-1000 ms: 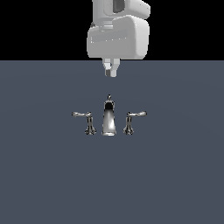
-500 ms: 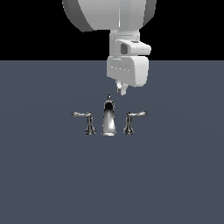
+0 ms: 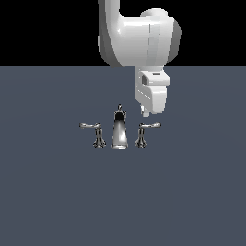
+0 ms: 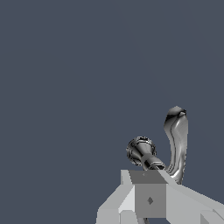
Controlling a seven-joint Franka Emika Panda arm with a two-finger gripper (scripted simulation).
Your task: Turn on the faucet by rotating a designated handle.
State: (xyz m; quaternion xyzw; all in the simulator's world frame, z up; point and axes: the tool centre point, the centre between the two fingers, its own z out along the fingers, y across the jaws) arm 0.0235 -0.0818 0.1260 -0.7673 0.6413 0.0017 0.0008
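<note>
The chrome faucet stands in the middle of the exterior view, with its tall spout [image 3: 120, 130] between two lever handles. The handle [image 3: 144, 131] with its lever pointing to the exterior view's right stands right of the spout. The mirror handle [image 3: 94, 132] is on the left. My gripper [image 3: 145, 114] hangs just above and behind the right handle's post, its fingers together and holding nothing. In the wrist view the handle's flared post [image 4: 141, 151] and curved lever [image 4: 176, 139] lie just beyond my gripper [image 4: 146, 183]. The spout is almost out of the wrist view.
The faucet set stands on a flat dark grey surface [image 3: 57, 192]. My white arm [image 3: 139, 38] comes down from above, behind the faucet.
My gripper has moved down and toward the exterior view's right, from above the spout's knob to just above the right handle. The faucet's handles have not moved.
</note>
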